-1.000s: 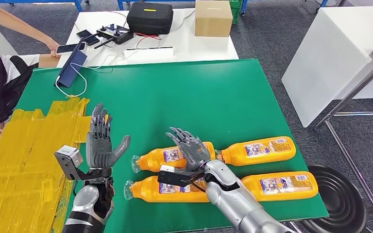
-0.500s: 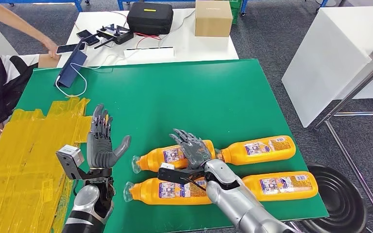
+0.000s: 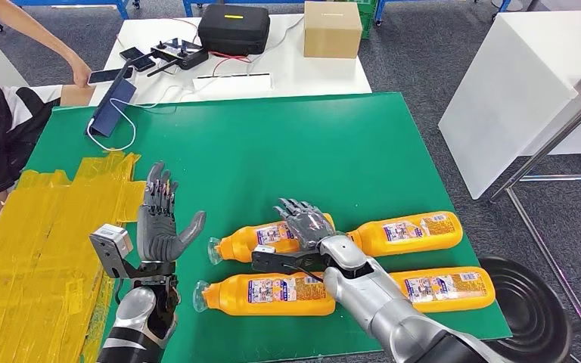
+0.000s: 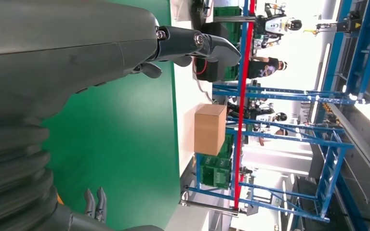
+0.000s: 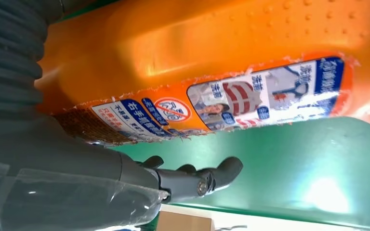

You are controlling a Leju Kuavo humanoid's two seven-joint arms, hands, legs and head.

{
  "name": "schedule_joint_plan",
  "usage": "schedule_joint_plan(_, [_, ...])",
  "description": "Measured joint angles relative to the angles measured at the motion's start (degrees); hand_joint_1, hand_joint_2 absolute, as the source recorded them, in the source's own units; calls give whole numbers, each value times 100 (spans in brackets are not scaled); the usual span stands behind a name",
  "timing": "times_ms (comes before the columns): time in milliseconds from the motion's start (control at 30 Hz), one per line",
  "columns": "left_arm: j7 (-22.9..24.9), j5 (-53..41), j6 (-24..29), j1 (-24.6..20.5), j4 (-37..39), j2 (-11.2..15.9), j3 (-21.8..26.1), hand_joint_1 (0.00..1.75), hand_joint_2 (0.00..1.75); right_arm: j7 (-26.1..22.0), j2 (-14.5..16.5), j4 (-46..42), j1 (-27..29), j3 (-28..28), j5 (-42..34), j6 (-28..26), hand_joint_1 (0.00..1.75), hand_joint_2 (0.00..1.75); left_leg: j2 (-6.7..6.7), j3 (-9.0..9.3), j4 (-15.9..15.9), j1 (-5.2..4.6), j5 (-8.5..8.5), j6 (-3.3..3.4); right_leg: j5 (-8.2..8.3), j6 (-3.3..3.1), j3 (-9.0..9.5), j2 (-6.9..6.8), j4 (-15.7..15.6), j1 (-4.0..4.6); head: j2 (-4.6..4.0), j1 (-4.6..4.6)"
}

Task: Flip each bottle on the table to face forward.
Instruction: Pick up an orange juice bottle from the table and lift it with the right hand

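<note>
Four orange bottles lie on their sides on the green table (image 3: 310, 136), lower centre to lower right of the head view, two rows of two. All show small-print labels, which I read as the backs, so I judge none is flipped yet.

Nearest row: front left bottle (image 3: 268, 294), clear cap pointing left, and front right bottle (image 3: 446, 288), partly hidden behind my right forearm. Row behind: back left bottle (image 3: 253, 243) and back right bottle (image 3: 405, 232).

My right hand (image 3: 308, 227) sits at centre frame over the body end of the back left bottle, fingers spread and curving down onto it. Not closed around it as far as I can tell, so I call it wide, empty. The right wrist view puts the orange body and label right against the palm side, fingertips (image 5: 226, 171) past the bottle over green.

My left hand (image 3: 160, 223) is up at lower left, palm open, fingers apart, holding nothing, just beside the back left bottle's cap end and not touching it.

Step in hand: reaching for the back left bottle. Next move calls for wrapping the fingers round the body and rolling it half a turn without nudging its neighbours. The smooth body may slip.

Further back: yellow tape patch (image 3: 38, 234) at left, cardboard box (image 3: 332, 28) at the top, a person's arm (image 3: 26, 30) at upper left.
</note>
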Motion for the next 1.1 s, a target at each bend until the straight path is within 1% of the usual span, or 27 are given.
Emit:
schedule_joint_plan(33, [1,0,-2,-5,8,0,0,0,175,20,12,56,-33,16,32,14,0,175,0,1,0,0,0,0,0,0,1,0,0,0,0,0])
schedule_joint_plan(67, [2,0,-3,-11,16,-1,-1,0,175,43,24,111,-65,36,66,22,3,175,0,2,0,0,0,0,0,0,2,0,0,0,0,0])
schedule_joint_plan(100, [3,0,-3,-16,25,-1,-1,0,175,66,35,165,-96,58,100,22,21,175,0,4,0,-1,0,0,0,0,3,0,0,0,0,0])
schedule_joint_plan(200, [6,1,-3,-36,54,-7,-4,0,175,107,65,303,-168,118,158,19,126,175,0,6,0,-1,0,0,0,0,5,0,0,0,0,0])
schedule_joint_plan(233, [7,2,-3,-41,61,-8,-5,0,175,111,73,337,-182,133,167,14,144,175,0,7,0,-1,0,0,0,0,6,0,0,0,0,0])
schedule_joint_plan(500, [15,9,-1,-44,69,-9,-9,0,175,114,103,476,-237,179,213,8,150,175,0,10,0,0,1,0,0,0,8,0,0,0,0,0])
schedule_joint_plan(700, [15,32,18,-44,69,-10,-7,0,175,113,105,527,-274,182,196,13,172,175,0,8,0,-1,0,0,0,0,8,-1,0,0,1,0])
schedule_joint_plan(833, [15,70,54,-43,68,-11,-7,0,175,69,105,533,-276,180,94,-136,175,175,0,8,0,-1,0,0,0,0,8,-1,0,0,1,0])
schedule_joint_plan(900, [15,69,58,-42,65,-11,-8,0,175,-14,114,524,-238,146,-54,-461,175,175,0,6,0,-1,0,0,0,0,8,-1,0,0,0,1])
schedule_joint_plan(967, [19,60,75,-32,40,-11,-11,0,175,-152,143,416,-99,3,-279,-1112,172,175,-1,2,0,0,0,0,0,0,5,-1,1,0,0,1])
schedule_joint_plan(1033, [33,21,111,-17,-10,-11,-32,0,175,-342,190,86,141,-257,-520,-1825,170,175,-1,-2,1,0,0,0,1,1,0,-1,2,1,0,0])
schedule_joint_plan(1100, [50,-34,153,-10,-57,-13,-83,0,175,-569,237,-404,396,-567,-776,-2242,172,175,-1,-6,1,0,0,0,0,1,-5,-2,2,1,1,-1])
